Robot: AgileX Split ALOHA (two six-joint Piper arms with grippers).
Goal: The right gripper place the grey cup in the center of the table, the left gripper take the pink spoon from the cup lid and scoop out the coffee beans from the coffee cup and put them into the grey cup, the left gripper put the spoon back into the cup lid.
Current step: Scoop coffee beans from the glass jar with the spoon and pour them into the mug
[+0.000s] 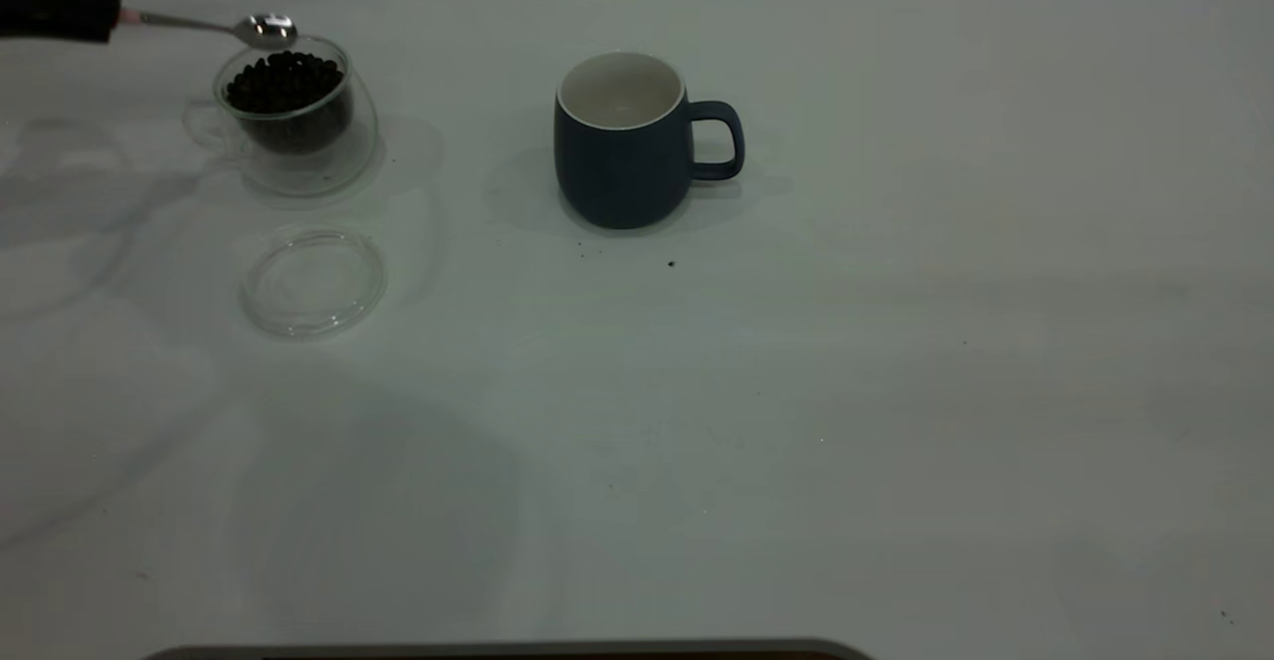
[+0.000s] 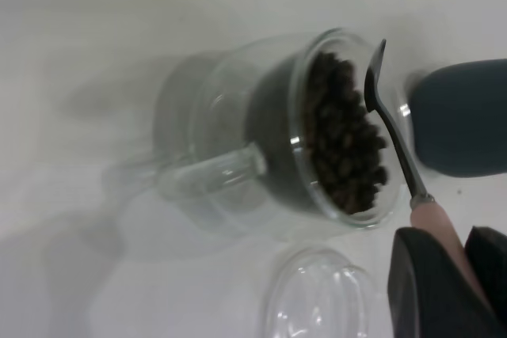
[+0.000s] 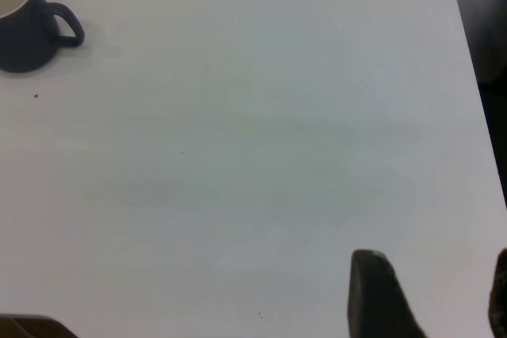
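Note:
The grey cup (image 1: 622, 142) stands upright mid-table, white inside, handle to the right; it also shows in the left wrist view (image 2: 463, 116) and the right wrist view (image 3: 28, 25). The coffee cup (image 1: 294, 117) with coffee beans (image 1: 284, 83) stands at the far left. My left gripper (image 1: 55, 3) is shut on the pink spoon's handle (image 2: 444, 231); the spoon bowl (image 1: 267, 30) hovers at the cup's rim above the beans (image 2: 344, 140). The cup lid (image 1: 314, 282) lies bare in front of the coffee cup. My right gripper (image 3: 432, 294) is open and empty, far right of the grey cup.
The white table (image 1: 896, 391) spreads wide to the right and front. A few dark specks (image 1: 671, 264) lie in front of the grey cup. The table's right edge (image 3: 467, 61) shows in the right wrist view.

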